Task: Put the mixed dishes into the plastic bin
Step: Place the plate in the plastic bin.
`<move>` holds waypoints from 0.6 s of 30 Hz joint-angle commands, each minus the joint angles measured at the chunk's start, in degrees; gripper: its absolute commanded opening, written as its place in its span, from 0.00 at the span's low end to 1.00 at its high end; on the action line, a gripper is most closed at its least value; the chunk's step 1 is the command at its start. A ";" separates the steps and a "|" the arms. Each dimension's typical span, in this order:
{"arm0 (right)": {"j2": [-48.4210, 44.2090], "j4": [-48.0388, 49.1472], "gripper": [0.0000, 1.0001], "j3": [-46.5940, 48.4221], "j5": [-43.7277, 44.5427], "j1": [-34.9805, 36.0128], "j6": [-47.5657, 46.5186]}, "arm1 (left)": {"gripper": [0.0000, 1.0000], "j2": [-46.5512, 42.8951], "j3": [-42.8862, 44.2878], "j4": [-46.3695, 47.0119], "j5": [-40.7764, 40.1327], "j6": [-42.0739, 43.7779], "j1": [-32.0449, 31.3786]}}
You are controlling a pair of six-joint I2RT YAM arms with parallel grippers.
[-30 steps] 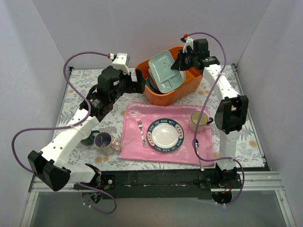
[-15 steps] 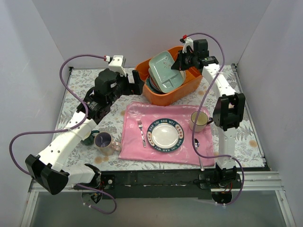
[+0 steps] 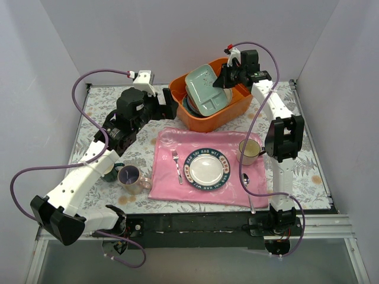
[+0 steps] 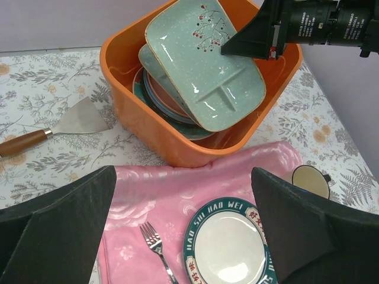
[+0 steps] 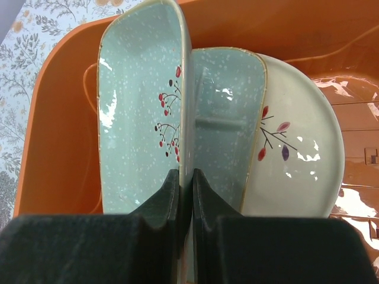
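The orange plastic bin (image 3: 204, 121) stands at the back centre and shows in the left wrist view (image 4: 151, 130) and the right wrist view (image 5: 56, 154). My right gripper (image 3: 227, 77) (image 5: 185, 177) is shut on the rim of a pale mint squarish plate (image 3: 204, 90) (image 4: 207, 71) (image 5: 136, 118), held tilted inside the bin. Under it lie another mint plate (image 5: 225, 118), a white plate with red marks (image 5: 296, 154), and round teal and pinkish plates (image 4: 159, 97). My left gripper (image 3: 168, 104) (image 4: 182, 174) is open and empty, just left of the bin. The dark green mug (image 3: 110, 172) and lavender-lined mug (image 3: 129, 176) stand at the front left.
A pink cloth (image 3: 169, 183) holds a white plate with a dark lettered rim (image 3: 206, 168) (image 4: 231, 242), a fork (image 3: 176, 165), a spoon (image 3: 247, 180) and a cream mug (image 3: 249, 151). A wooden-handled spatula (image 4: 59, 127) lies left of the bin.
My left arm has drawn back a little to the left, away from the bin. My right gripper still holds the mint plate within the bin.
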 commanded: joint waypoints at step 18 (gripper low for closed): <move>3.65 5.64 0.27 4.31 1.40 -0.27 -2.64 | 0.98 -4.23 -0.50 -2.52 -0.67 -1.93 1.01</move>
